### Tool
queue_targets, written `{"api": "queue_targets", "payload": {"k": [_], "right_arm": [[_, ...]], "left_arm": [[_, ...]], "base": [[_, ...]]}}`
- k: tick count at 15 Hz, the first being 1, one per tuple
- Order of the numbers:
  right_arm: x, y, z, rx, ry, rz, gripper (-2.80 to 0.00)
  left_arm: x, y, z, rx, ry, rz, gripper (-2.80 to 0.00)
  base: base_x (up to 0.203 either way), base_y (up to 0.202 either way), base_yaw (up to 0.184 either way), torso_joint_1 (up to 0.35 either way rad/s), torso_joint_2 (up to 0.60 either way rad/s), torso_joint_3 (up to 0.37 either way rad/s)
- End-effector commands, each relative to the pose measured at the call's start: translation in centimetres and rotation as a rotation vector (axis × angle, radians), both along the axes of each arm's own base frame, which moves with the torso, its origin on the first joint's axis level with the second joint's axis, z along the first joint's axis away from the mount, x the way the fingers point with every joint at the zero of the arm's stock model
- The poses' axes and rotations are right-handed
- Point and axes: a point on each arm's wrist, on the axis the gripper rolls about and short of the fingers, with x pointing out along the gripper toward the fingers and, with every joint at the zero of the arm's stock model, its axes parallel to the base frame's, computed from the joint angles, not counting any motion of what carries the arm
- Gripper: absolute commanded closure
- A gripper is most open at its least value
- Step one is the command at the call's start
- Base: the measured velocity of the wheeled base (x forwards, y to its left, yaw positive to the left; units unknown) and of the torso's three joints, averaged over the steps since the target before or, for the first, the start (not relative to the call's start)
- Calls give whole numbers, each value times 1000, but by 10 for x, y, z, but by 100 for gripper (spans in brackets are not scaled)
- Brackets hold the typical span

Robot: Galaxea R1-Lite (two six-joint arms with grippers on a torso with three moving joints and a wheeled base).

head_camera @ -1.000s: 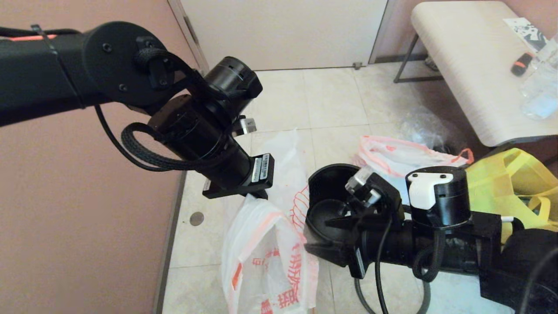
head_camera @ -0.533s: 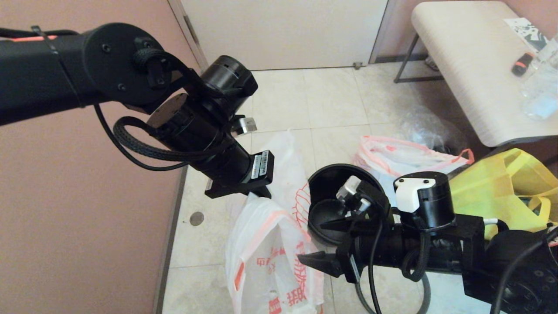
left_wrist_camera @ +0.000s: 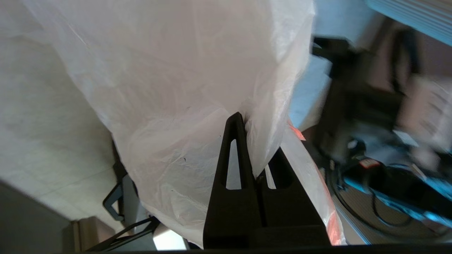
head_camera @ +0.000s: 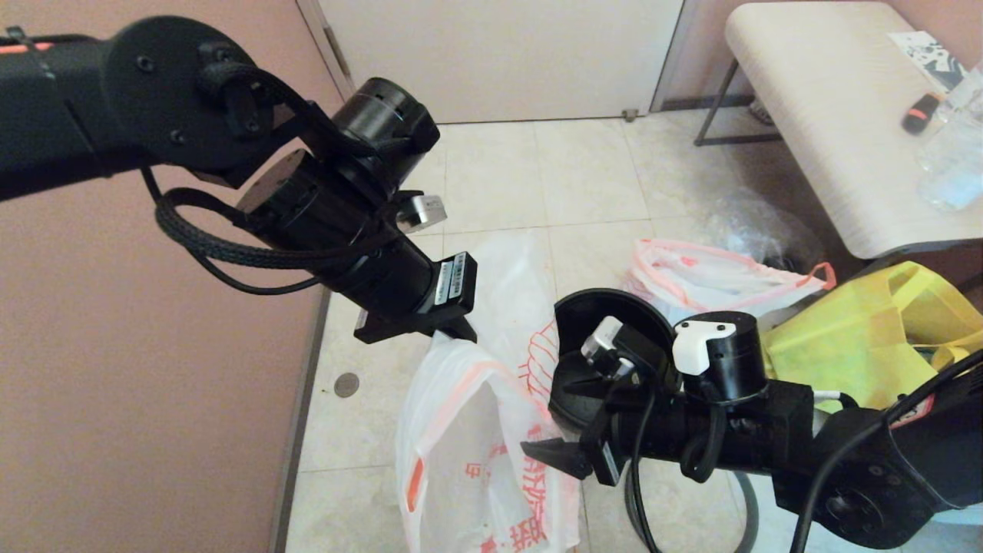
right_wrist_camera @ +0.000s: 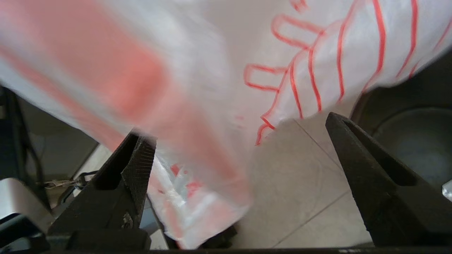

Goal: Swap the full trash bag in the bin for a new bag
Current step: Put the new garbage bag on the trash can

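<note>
Pinching the new bag (head_camera: pixel 476 430) aloft, the left gripper (left_wrist_camera: pixel 252 148) is closed on flimsy film; the right gripper (right_wrist_camera: pixel 240 148) gapes empty, best aimed at the rim.

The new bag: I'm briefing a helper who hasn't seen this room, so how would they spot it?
Look at the tiled floor in front of the door; beside the black bin, the new bag hangs pinched in the raised left gripper. Unlike the full trash bag lying behind the bin, it hangs off the floor, limp, translucent white with red print.
</note>
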Motion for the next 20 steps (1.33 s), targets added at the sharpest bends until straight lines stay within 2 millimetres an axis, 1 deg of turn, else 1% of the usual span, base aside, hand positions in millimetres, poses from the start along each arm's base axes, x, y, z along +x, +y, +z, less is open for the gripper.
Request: {"api": "queue_targets", "payload": {"k": [1,3,6,8,10,14,15,18,19,20], "right_arm": [[9,2,-10,-15,12,-19,0],[12,3,-7,-14,0,-59,0],[6,1,12,10,-26,-60,0],[1,1,24,31,7,-65,0],[-5,1,39,101,60,-84,0],[-16,-7,49,86,95,-90,0],[-18,-8,51,91,103,-90,0],[-27,-11,58,105,158,-102,0],[-32,-15,64,112,154,-103,0],[-39,-22,75,130,151,-107,0]], "left_arm": [[-11,8,14,-41,-19,-7,0],[-13,15,20,-80,-13,-14,0],[-13,21,22,-89,-13,-1,0],[-21,26,30,-110,-23,-11,0],[-22,28,31,-134,-9,-20,0],[-19,32,30,-128,-4,-9,0],[-19,32,30,-126,-6,-7,-280],[-21,33,33,-118,-37,-31,-280],[-26,39,39,-122,-61,-35,-280],[-34,49,47,-132,-92,-24,-280]], "base": [[0,0,0,0,0,0],[0,0,0,0,0,0],[0,0,0,0,0,0],[0,0,0,0,0,0],[0,0,0,0,0,0],[0,0,0,0,0,0],[0,0,0,0,0,0],[0,0,0,0,0,0],[0,0,0,0,0,0],[0,0,0,0,0,0]]}}
